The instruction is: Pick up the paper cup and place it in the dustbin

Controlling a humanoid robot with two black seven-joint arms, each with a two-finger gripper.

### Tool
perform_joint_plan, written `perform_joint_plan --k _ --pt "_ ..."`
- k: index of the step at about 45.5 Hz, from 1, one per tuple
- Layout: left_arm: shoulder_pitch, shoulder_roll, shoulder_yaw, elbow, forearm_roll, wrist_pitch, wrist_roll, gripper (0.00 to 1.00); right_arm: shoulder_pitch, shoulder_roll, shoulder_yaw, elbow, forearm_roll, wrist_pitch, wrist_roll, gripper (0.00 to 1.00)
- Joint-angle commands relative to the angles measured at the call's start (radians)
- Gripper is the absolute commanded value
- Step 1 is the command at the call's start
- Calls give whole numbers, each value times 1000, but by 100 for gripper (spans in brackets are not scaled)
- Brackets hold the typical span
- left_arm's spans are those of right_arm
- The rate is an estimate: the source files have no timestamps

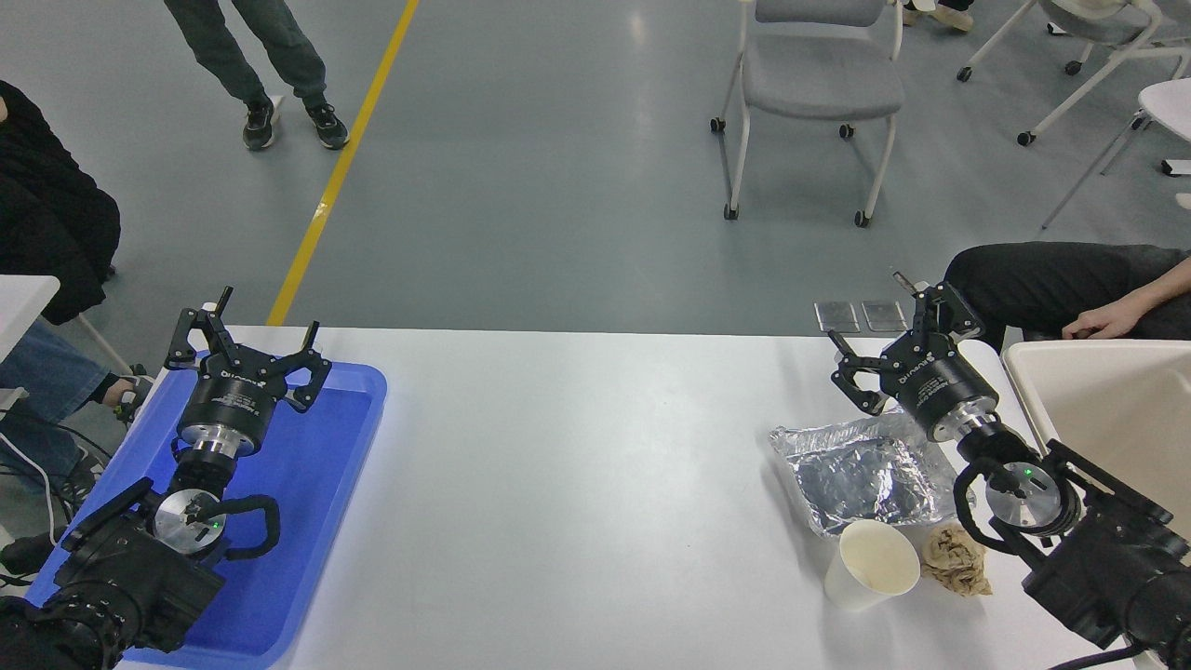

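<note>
The white paper cup stands upright on the table near the front right, its cream inside facing the camera. The cream dustbin stands at the right edge of the table, partly cut off. My right gripper is open and empty, held above the table's far edge beyond the foil tray, well behind the cup. My left gripper is open and empty, parked over the blue tray at the lower left.
A crinkled silver foil tray sits just behind the cup. A crumpled brown paper wad lies right of the cup. A blue tray is at the left. A person's arm rests beyond the bin. People stand at the far left.
</note>
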Motion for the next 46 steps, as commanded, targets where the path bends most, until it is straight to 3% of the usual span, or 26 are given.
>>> perform_joint_plan --k 1,30,46 --pt "0 0 0 0 0 0 0 100 3 -1 0 1 0 1 -2 100" --pt "0 0 0 0 0 0 0 100 106 -41 -141 6 -8 -7 -4 100" --pt "0 0 0 0 0 0 0 100 264 -193 -347 120 -175 -13 -11 100"
